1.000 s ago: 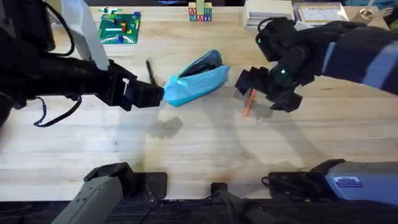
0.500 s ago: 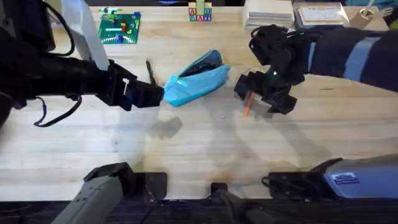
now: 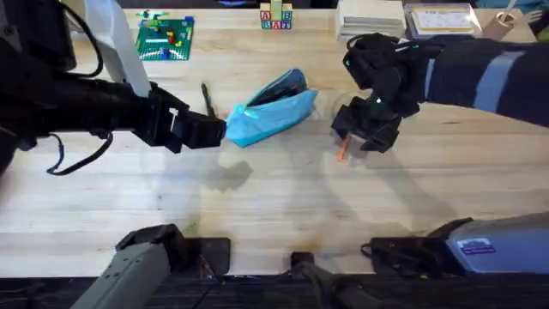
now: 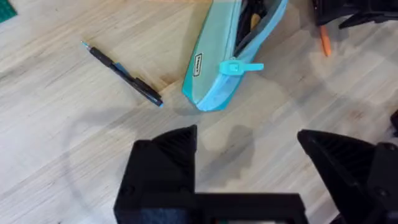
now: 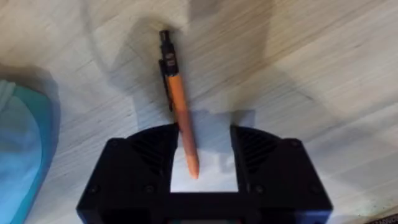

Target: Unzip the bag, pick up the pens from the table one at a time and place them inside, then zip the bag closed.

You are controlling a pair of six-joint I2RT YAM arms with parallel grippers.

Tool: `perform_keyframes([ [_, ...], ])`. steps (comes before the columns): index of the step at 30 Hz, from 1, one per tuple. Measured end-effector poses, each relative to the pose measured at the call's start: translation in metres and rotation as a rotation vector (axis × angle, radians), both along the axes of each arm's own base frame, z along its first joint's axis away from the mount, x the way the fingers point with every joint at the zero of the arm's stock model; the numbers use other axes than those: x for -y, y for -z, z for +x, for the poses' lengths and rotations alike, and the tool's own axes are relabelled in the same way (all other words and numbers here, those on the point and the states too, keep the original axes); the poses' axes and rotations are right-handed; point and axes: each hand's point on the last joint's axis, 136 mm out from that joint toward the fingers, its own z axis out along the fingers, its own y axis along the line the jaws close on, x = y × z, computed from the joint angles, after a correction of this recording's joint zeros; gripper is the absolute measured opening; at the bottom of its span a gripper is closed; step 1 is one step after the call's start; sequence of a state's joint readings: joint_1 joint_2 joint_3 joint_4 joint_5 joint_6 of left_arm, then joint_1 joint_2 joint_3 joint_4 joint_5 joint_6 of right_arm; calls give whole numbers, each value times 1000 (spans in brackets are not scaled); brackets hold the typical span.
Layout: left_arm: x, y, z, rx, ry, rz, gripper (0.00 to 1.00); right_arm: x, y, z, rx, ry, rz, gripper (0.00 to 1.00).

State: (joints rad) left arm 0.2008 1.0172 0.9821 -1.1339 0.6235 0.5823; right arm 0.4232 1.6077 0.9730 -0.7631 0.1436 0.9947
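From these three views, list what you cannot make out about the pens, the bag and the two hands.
- Orange pen: in the overhead view, the right hand covers all but its lower end.
- Bag: the left wrist view's top edge cuts off its far end; what lies inside the open zipper is too dark to identify.
- Right hand: in the right wrist view, the fingers straddle the pen with a gap; contact cannot be told.
- Black pen: small and thin overhead.

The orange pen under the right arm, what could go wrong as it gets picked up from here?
The orange pen lies off-centre between the open right gripper, close to one finger, so closing may roll or tilt it rather than pinch it squarely. The gripper also sits over the pen's end, not its middle, so the pen may droop when lifted. The bag mouth is narrow, so a tilted pen could catch on its edge.
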Motion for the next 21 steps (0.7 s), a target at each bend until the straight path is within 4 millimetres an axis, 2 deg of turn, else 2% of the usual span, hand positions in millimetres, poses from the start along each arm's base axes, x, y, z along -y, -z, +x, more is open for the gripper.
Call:
perform_keyframes([
  [5,0,0,0,0,0,0,996,0,0,2,10,0,1,382],
  [9,0,0,0,0,0,0,996,-2,-1,10,40,1,7,167],
  [10,0,0,0,0,0,0,996,-3,-1,10,42,1,7,145],
  [13,0,0,0,0,0,0,996,-2,-1,10,42,1,4,127],
  [16,0,0,0,0,0,0,995,-1,-1,10,43,2,-4,47],
  [21,0,0,0,0,0,0,996,-1,-1,11,44,2,-4,44],
])
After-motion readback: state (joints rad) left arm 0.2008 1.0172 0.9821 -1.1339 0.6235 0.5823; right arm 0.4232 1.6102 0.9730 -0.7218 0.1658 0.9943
